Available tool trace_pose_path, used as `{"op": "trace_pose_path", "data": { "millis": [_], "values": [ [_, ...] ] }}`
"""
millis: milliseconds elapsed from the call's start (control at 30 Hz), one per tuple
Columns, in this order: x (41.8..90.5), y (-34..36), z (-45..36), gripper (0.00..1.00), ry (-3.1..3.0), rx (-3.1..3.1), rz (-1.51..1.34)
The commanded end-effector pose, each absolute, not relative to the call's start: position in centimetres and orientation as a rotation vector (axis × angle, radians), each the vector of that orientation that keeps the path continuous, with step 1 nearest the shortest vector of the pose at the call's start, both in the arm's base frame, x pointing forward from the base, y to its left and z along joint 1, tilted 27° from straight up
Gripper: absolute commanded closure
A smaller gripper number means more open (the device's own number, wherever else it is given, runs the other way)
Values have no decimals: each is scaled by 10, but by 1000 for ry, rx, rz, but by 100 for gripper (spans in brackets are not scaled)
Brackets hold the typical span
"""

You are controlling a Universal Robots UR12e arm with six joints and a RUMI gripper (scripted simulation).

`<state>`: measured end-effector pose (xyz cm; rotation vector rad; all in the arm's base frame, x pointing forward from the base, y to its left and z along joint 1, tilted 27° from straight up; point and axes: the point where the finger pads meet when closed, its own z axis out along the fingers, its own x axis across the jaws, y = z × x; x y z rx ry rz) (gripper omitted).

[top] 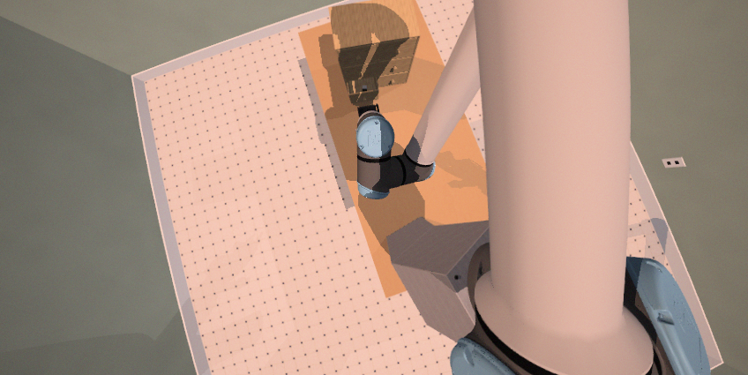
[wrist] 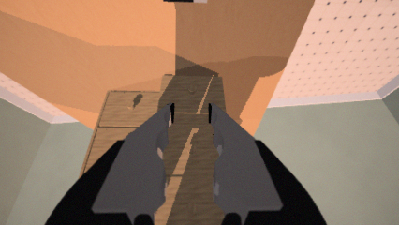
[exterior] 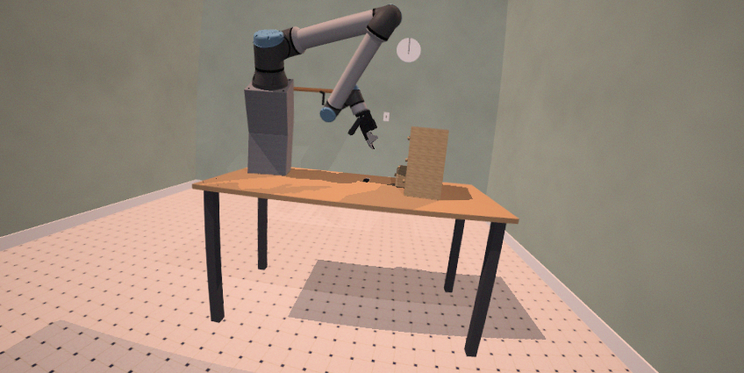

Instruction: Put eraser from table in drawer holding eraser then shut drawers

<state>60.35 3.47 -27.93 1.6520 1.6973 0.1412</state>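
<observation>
The table [exterior: 339, 197] is orange-topped on dark legs, and everything else stands on it. The arm [exterior: 333, 30] rises from a grey pedestal [exterior: 268, 129] at one end and folds down toward the other end.

There the chest [exterior: 427, 160] stands upright, pale wood with small knobs on its drawer fronts. One bottom drawer [top: 362, 88] is pulled partway out toward the arm, while the other fronts sit flush. From the top view a small dark speck shows inside the open drawer. It is too small to tell what it is. From the side the same drawer [exterior: 401, 175] juts out low, just above the table top. The insides of the closed drawers are hidden.

The gripper [exterior: 371, 140] hangs in the air in front of the chest, tilted down toward it and well above the open drawer. In the wrist view the gripper [wrist: 190, 110] has its two grey fingers a narrow gap apart, and only the chest's wood shows between them, so it holds nothing.

The eraser [exterior: 365, 180] lies on the table a little way out from the open drawer, on the arm's side and below the gripper. It reads as a small, flat, dark block. Its finer detail cannot be made out.
</observation>
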Motion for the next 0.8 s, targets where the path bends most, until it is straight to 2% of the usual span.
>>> {"op": "trace_pose_path", "data": {
  "millis": [0, 767],
  "values": [
    [586, 43, -271, 80, 1750, 1807, -35],
    [561, 58, -247, 80, 1812, 1998, -278]
  ]
}}
